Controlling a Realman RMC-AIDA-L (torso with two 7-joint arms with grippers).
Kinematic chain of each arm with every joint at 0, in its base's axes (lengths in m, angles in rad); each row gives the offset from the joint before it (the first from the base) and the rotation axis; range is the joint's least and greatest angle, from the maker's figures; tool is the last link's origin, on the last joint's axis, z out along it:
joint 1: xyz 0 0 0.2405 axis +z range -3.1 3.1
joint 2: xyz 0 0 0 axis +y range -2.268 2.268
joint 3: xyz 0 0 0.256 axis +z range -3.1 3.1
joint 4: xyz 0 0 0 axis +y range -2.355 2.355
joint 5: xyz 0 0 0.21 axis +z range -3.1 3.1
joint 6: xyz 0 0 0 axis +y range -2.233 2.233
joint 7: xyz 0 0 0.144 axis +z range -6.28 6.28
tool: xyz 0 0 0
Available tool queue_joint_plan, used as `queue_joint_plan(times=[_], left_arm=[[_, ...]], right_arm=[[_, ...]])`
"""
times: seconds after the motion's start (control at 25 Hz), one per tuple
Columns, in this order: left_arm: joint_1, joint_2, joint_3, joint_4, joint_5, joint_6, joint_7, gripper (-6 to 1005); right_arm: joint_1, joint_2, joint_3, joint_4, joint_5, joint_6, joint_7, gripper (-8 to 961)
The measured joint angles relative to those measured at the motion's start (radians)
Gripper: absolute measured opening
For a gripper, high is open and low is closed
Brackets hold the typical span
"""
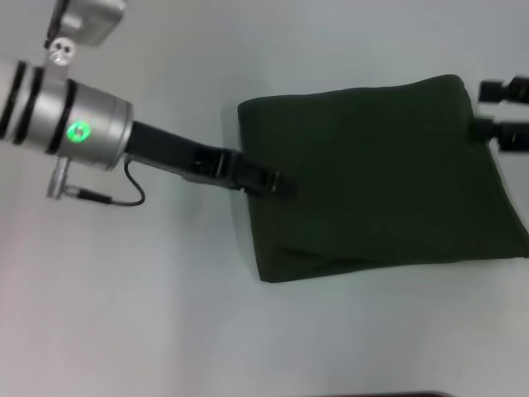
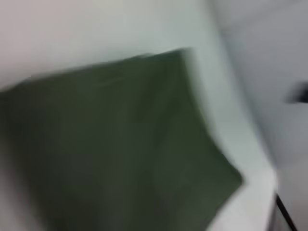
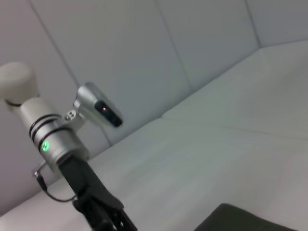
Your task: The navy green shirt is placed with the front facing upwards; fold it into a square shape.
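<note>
The navy green shirt (image 1: 380, 178) lies on the white table folded into a rough square, plain green side up, with a lower layer showing along its near edge. My left gripper (image 1: 277, 184) reaches in from the upper left, its tip over the shirt's left edge. My right gripper (image 1: 500, 110) is at the shirt's far right corner, open, with one black finger (image 1: 506, 132) against the cloth's right edge. The left wrist view is about half filled by the shirt (image 2: 120, 144). In the right wrist view the left arm (image 3: 55, 144) shows, and a corner of the shirt (image 3: 240, 219).
The white table (image 1: 165, 314) spreads to the left of and in front of the shirt. Pale padded walls (image 3: 192, 48) rise behind the table. A dark strip (image 1: 397, 394) marks the table's near edge.
</note>
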Motion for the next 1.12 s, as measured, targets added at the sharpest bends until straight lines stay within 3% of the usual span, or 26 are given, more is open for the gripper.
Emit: queue_joint_plan(times=[0.2, 0.48, 0.88, 1.12], left_arm=[[0.166, -0.017, -0.040, -0.065, -0.116, 0.091, 0.501, 664], [0.326, -0.018, -0.049, -0.041, -0.220, 0.140, 1.001, 665], [0.393, -0.023, -0.054, 0.146, -0.225, 0.155, 1.302, 666], [0.403, -0.018, -0.085, 0.173, -0.225, 0.176, 1.340, 667]], right_arm=[[-0.050, 0.053, -0.019, -0.001, -0.021, -0.041, -0.210, 882], [-0.106, 0.059, -0.052, 0.135, -0.022, -0.049, -0.425, 882], [-0.131, 0.060, -0.118, 0.373, -0.036, -0.026, -0.669, 882], [-0.149, 0.061, -0.170, 0.453, -0.054, 0.022, -0.744, 882]])
